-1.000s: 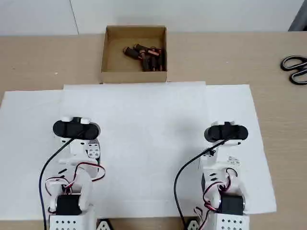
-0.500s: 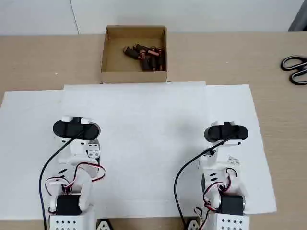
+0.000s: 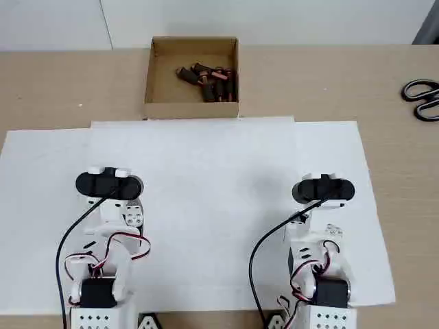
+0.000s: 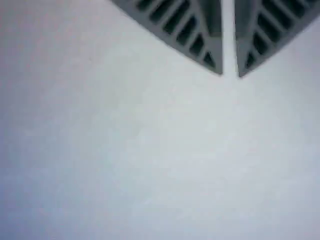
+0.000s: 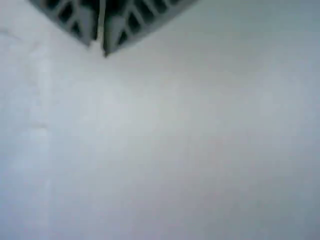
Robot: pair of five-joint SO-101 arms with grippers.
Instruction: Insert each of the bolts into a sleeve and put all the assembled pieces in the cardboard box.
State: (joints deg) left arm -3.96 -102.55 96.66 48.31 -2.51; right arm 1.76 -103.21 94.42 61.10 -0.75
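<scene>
Box (image 3: 192, 110): open cardboard tray at the far side of the worktop (image 3: 329, 82), just beyond the far edge of the paper (image 3: 206, 178).
Pieces (image 3: 208, 81): a small dark, coppery heap inside the box, towards its right wall; they overlap too much to count.
Loose parts: no single bolt or sleeve can be made out on the paper.
Left pincer (image 4: 230, 74): pressed nearly together, a thin slit between the tips, holding nothing, over bare paper.
Right pincer (image 5: 98, 49): likewise pressed together and holding nothing, over bare paper.
Arms: one arm (image 3: 110, 205) and the other arm (image 3: 321, 205) sit folded at the near edge, well apart from the box.
Scissors (image 3: 422, 98): at the worktop's right edge, away from everything.
Progress: probably finished, all pieces appearing boxed.
Handling: the pieces look small, stiff and light; being round, they would likely roll or slip.
Hold: best across the sleeve's middle, so the bolt does not slide out.
</scene>
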